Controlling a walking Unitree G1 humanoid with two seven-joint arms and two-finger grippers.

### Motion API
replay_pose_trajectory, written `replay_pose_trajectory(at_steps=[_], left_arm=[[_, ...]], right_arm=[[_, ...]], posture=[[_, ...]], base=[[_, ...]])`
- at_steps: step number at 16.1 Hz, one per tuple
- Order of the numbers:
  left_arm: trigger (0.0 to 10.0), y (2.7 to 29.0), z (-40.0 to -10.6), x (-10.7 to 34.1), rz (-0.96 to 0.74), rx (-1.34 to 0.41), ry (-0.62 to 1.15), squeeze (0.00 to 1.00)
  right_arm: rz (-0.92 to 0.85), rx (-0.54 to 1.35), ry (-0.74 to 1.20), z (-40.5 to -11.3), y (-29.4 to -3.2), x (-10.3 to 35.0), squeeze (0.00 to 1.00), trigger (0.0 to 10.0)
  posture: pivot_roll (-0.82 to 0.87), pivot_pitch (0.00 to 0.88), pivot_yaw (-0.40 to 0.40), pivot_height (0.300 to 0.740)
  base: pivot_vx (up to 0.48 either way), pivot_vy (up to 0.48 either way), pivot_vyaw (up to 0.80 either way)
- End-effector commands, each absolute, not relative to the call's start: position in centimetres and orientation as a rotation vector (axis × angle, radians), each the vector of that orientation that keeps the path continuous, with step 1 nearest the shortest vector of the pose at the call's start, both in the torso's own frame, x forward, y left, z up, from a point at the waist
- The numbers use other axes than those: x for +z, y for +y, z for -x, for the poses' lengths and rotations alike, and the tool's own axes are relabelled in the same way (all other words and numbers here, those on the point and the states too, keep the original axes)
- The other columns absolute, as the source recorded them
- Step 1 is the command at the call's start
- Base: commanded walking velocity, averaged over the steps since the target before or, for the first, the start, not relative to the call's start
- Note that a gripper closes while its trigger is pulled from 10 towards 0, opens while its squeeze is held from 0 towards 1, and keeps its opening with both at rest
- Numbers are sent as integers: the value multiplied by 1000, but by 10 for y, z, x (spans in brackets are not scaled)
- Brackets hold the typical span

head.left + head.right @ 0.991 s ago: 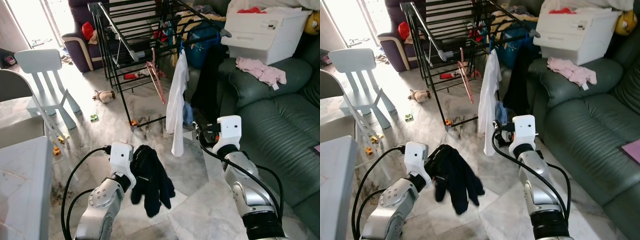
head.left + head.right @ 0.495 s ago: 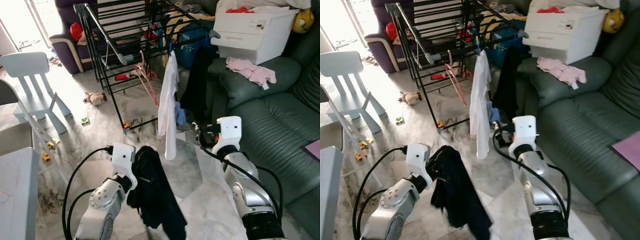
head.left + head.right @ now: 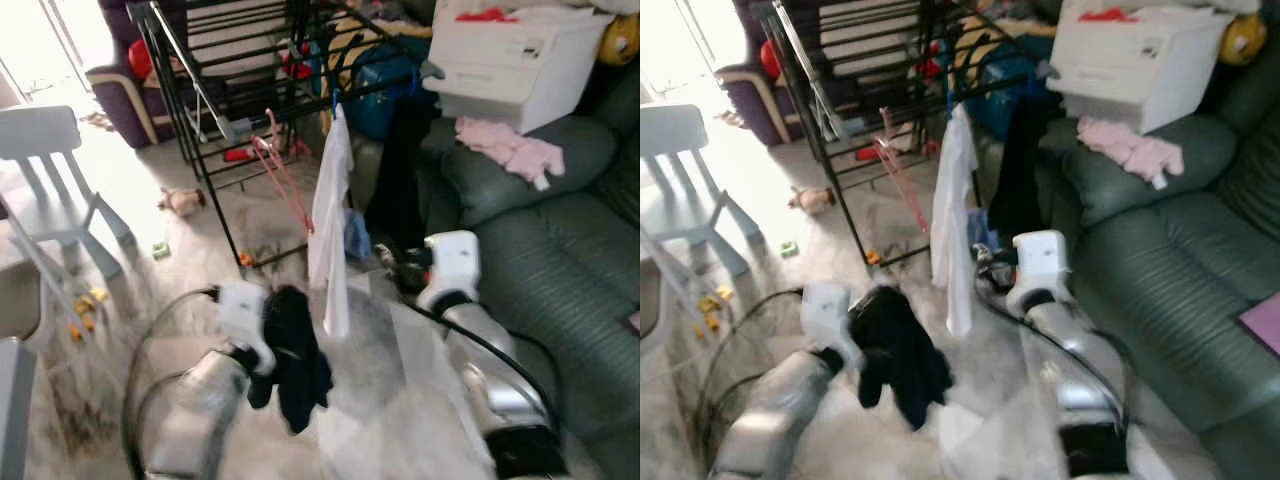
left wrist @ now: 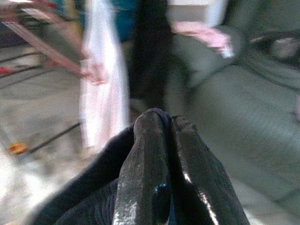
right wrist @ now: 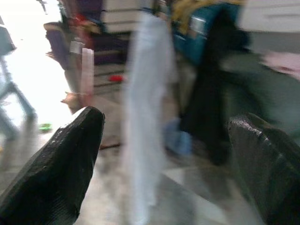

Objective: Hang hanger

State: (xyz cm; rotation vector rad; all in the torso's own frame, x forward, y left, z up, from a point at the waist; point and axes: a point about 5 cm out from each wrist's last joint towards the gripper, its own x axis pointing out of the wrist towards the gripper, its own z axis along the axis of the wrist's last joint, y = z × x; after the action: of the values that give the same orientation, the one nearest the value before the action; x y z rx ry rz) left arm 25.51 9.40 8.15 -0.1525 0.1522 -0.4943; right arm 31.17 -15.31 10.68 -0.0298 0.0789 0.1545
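Two black fingers (image 4: pixel 140 187) of the left gripper (image 4: pixel 161 178) are pressed almost together, pinching a dark garment (image 3: pixel 292 355) that bunches around them and hangs limp below the wrist, low over the pale marble floor (image 3: pixel 130 210). In the left wrist view the cloth wraps the fingertips, with hardly any gap showing between them; whether a hanger sits inside the cloth cannot be told. The right gripper (image 5: pixel 164 154) is held spread wide, its two fingers (image 5: pixel 61 159) far apart with nothing between them, pointed toward a white shirt (image 3: pixel 330 225) that hangs from the black drying rack (image 3: pixel 215 60) just ahead of it. Beside the shirt a long black garment (image 3: pixel 400 170) also hangs from the rack, and a pink hanger (image 3: pixel 282 180) hangs from an upper bar of the rack to the left of the shirt, apart from both grippers. Behind the right arm lies a dark green sofa (image 3: pixel 560 260) with pink clothing (image 3: pixel 510 150) on its arm and a white plastic box (image 3: pixel 515 55) standing above that. To the left stands a pale blue chair (image 3: pixel 50 170), with a small stuffed toy (image 3: pixel 182 201) and a few little toys on the floor near it. The head views are blurred, so finer detail is lost.
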Motion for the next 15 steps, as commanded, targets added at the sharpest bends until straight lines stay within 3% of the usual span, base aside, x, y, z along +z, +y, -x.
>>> replay_pose_trajectory(at_steps=[1, 11, 15], left_arm=[[10000, 105, -258, 88, 119, -470, 120, 0], [10000, 103, -259, 88, 103, -476, 113, 0], [10000, 100, -259, 89, 40, -503, 107, 0]], right_arm=[[16, 194, 54, -313, -140, 112, 0, 10000], [32, 186, 53, -313, -143, 112, 0, 10000], [28, 189, 52, -314, -141, 112, 0, 10000]], posture=[[-87, 0, 51, 740], [-92, 0, 54, 740], [-92, 0, 57, 740]], base=[[319, 360, 0], [248, 375, 0], [471, 0, 0]])
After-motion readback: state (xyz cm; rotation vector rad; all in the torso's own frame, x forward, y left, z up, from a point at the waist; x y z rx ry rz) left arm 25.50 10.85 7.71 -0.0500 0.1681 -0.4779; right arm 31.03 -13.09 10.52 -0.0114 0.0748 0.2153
